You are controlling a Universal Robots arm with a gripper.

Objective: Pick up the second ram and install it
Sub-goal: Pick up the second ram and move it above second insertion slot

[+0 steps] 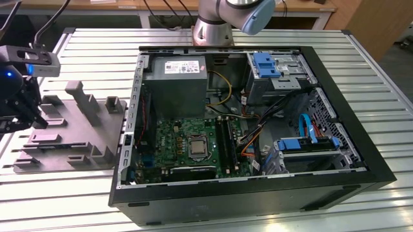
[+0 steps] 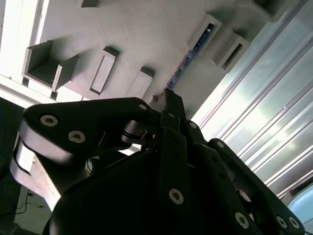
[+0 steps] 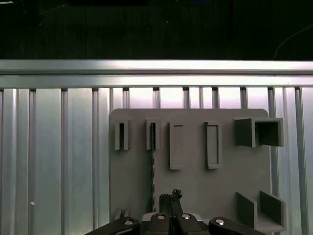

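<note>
Seemingly pressed together, the black pincer [image 3: 169, 196] hangs low over the grey moulded plastic holder [image 3: 195, 186] on the ribbed aluminium table [image 3: 58, 161]. Just beside its tips, the long, narrow dark blue-black second ram [image 3: 153, 166] stands on edge in the holder's slot, half lost in shadow. Whether the two touch cannot be made out. The open black computer case [image 1: 258, 193] lies well apart.
</note>
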